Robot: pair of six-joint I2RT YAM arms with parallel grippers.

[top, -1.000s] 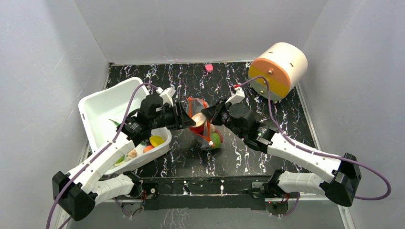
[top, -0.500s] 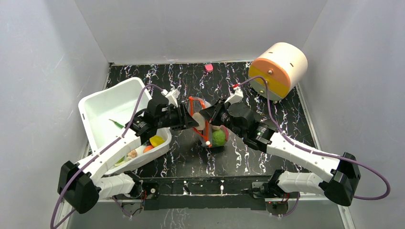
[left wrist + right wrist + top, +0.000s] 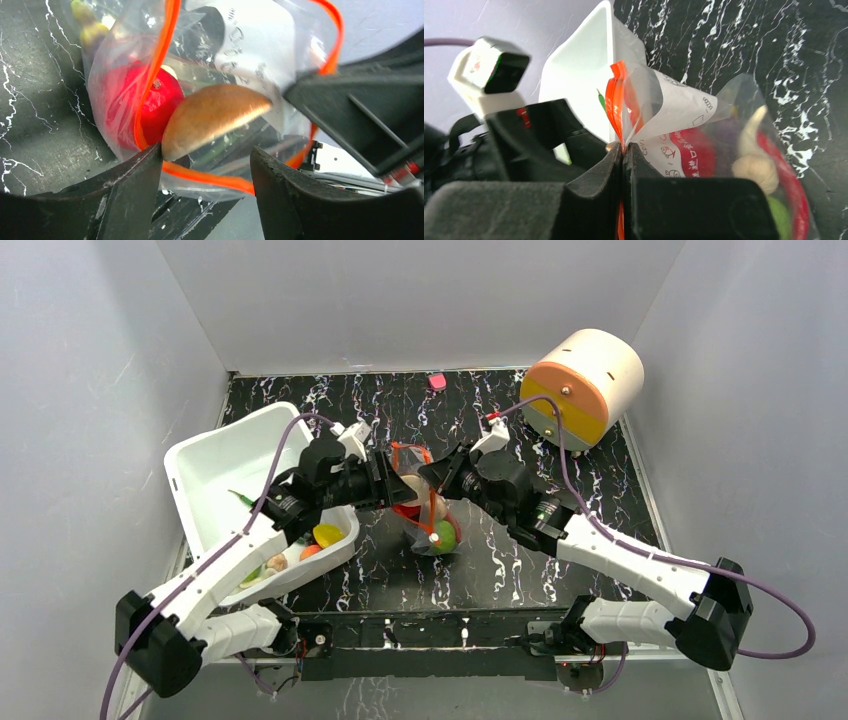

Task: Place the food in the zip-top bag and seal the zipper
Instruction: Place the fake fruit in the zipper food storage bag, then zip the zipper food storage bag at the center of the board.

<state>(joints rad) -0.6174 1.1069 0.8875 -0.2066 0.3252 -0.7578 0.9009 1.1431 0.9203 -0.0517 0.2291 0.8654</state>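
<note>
- Zip-top bag (image 3: 684, 107) was held up by the right gripper (image 3: 624, 152), jaws clenched on its zipper (image 3: 614, 95).
- Left gripper (image 3: 206, 155) stood released, brown food piece (image 3: 212, 117) just beyond its jaws.

The zip-top bag (image 3: 428, 508), clear and crumpled with a white printed label, stands slumped near the middle of the bench (image 3: 500, 575), its mouth raised and gaping toward the left. The zipper (image 3: 156, 65), an orange-red strip, loops around that open mouth, unsealed. Inside lie a red apple (image 3: 167, 100), a green round fruit (image 3: 447, 536), a red chili (image 3: 792, 187) and a pale garlic-like piece (image 3: 751, 170). A brown half-round piece (image 3: 215, 112) sits in the mouth.
</note>
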